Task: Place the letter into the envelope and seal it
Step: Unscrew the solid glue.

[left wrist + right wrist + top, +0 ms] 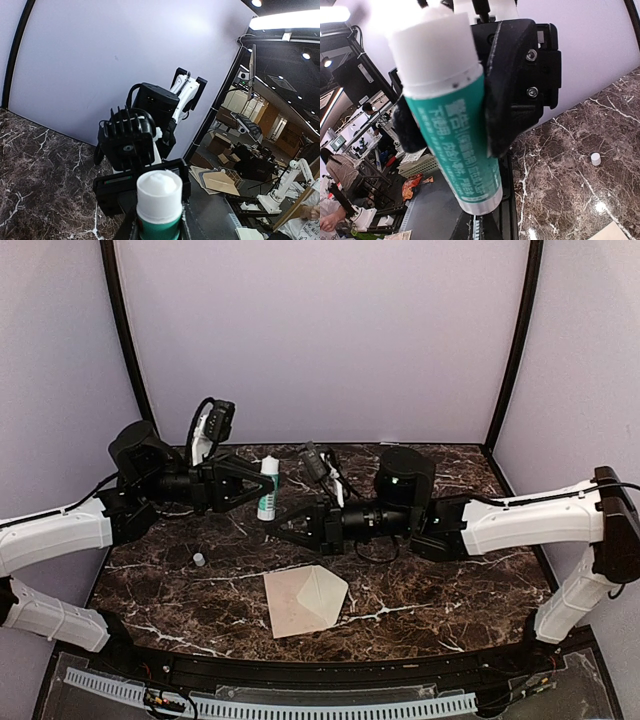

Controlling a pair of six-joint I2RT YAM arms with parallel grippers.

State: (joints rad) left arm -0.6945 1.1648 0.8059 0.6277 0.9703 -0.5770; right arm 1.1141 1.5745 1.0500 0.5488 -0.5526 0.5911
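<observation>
- Counted: 2 arms, 2 end effectors, 1 glue stick, 1 loose cap, 1 envelope.
- The left end effector is clamped on the glue stick, with 1 black finger on each side of the green body.
- The glue stick stands nearly upright, its long axis vertical. Its white end is up and its green printed body is below.
- In the left wrist view the white end rises just in front of the end effector's own fingers.
- The right end effector has its jaws together and points toward the left arm. It sits just under and beside the stick's lower end.
- Whether the right end effector touches the stick cannot be told.
- The envelope lies flat on the tabletop. It is on the near side of the right end effector and well apart from both end effectors.
- The envelope's edges are turned a little against the tabletop's near edge. A paler triangular fold covers its right half, and which way the fold's tip points is unclear.
- The letter cannot be told apart as a separate sheet.
- The small white cap sits on the tabletop, on the near side of the left end effector and apart from it.
</observation>
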